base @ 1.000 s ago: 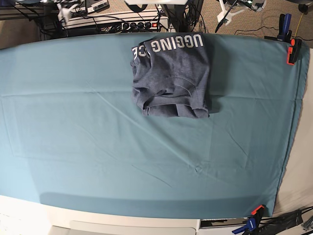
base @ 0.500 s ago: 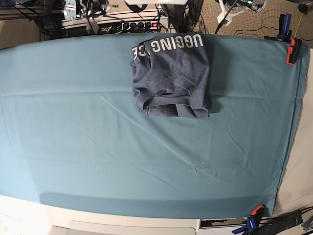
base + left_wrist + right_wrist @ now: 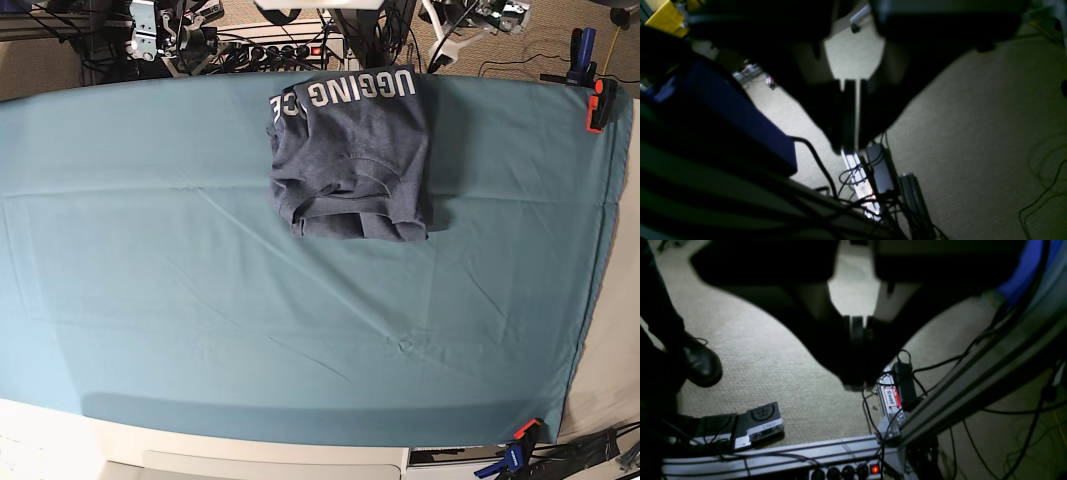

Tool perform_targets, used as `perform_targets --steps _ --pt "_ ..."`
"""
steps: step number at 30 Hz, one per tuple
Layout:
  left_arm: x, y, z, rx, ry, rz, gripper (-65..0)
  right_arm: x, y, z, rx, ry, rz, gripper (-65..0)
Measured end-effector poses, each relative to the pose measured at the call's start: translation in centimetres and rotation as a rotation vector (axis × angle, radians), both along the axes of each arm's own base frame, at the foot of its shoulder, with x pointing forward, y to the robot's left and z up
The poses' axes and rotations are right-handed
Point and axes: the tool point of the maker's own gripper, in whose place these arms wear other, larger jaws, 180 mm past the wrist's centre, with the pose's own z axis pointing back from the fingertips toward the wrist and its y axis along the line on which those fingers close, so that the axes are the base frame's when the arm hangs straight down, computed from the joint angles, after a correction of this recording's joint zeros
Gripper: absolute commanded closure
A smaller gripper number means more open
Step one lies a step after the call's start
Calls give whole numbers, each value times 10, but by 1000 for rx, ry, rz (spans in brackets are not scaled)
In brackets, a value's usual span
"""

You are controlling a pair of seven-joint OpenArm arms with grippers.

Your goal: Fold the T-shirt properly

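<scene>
A: Where is the T-shirt [image 3: 351,155] lying?

B: On the teal cloth [image 3: 200,300] that covers the desk, at its far edge and about midway along it. It is folded into a rough rectangle. White block lettering shows along the far side of the fold, and a bunched hem sits at the near side.

A: And the clamps [image 3: 601,103]?

B: One orange and black clamp grips the cloth at the far corner to the shirt's right. Another clamp [image 3: 515,447] sits at the near corner on the same side.

A: What are the arms doing?

B: Neither one is over the cloth. Each wrist camera looks down past the desk at the carpet [image 3: 973,116]. The left gripper [image 3: 850,146] has its jaws clenched together with nothing between them, above a power strip [image 3: 862,186] and tangled cables. The right gripper [image 3: 857,381] is likewise pressed closed and empty, above an aluminium frame rail [image 3: 973,380].

A: Anything else on the floor?

B: A dark shoe [image 3: 701,361] to the left of the right gripper, and foot pedals [image 3: 756,423] nearer the frame.
</scene>
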Motion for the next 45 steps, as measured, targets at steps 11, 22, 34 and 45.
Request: perform_targets --steps 11,22,34,45 --pt "5 7 -8 27 -49 -7 0 1 -5 -8 -11 -75 -47 0" --pt "5 30 -53 83 24 83 0 -29 -18 -26 -66 -111 -68 0" --pt "7 15 -62 59 38 120 0 -28 -17 -26 -65 -111 -69 0" --pt "16 6 -65 62 -54 86 0 -35 19 -33 -4 -79 -85 0"
